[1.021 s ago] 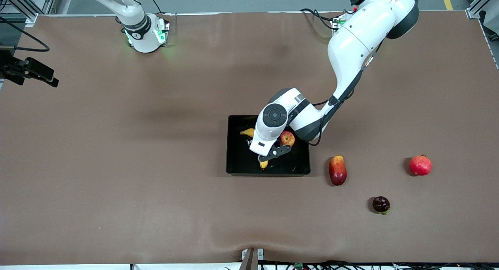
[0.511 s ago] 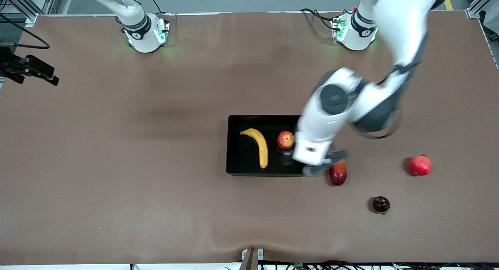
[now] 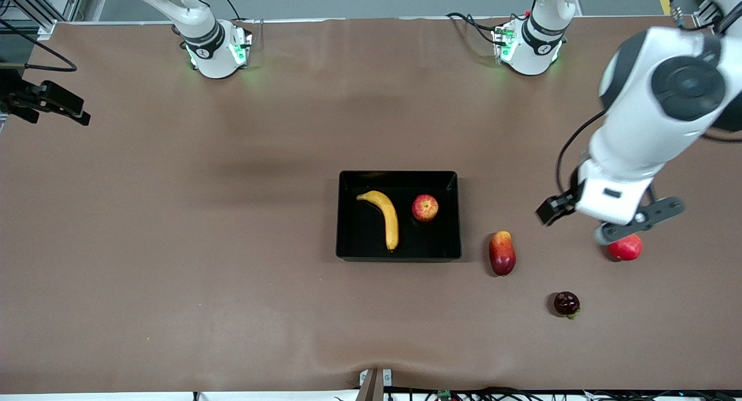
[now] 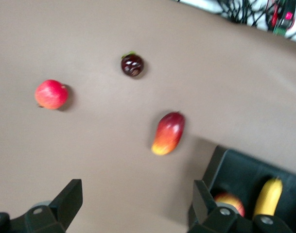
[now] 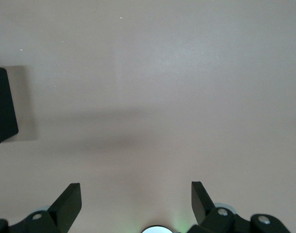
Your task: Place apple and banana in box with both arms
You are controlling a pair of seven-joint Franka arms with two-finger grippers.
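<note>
The black box (image 3: 429, 241) sits mid-table. The yellow banana (image 3: 386, 217) and the red-yellow apple (image 3: 425, 207) lie side by side inside it. My left gripper (image 3: 615, 227) is up in the air over the table at the left arm's end, high above and to one side of a plain red round fruit, open and empty. In the left wrist view its gripper (image 4: 136, 206) is wide open over bare table, with the box (image 4: 235, 167), apple (image 4: 229, 201) and banana (image 4: 268, 196) at one side. My right gripper (image 5: 136, 204) is open and empty over bare table; a box corner (image 5: 2, 107) shows.
A red-yellow mango-shaped fruit (image 3: 502, 253) lies beside the box toward the left arm's end. A plain red round fruit (image 3: 627, 248) lies farther that way. A small dark fruit (image 3: 566, 303) lies nearer the front camera. All three also show in the left wrist view.
My left arm has lifted out of the box and swung toward its own end of the table. The banana and apple stay in the box. The right arm has not moved.
</note>
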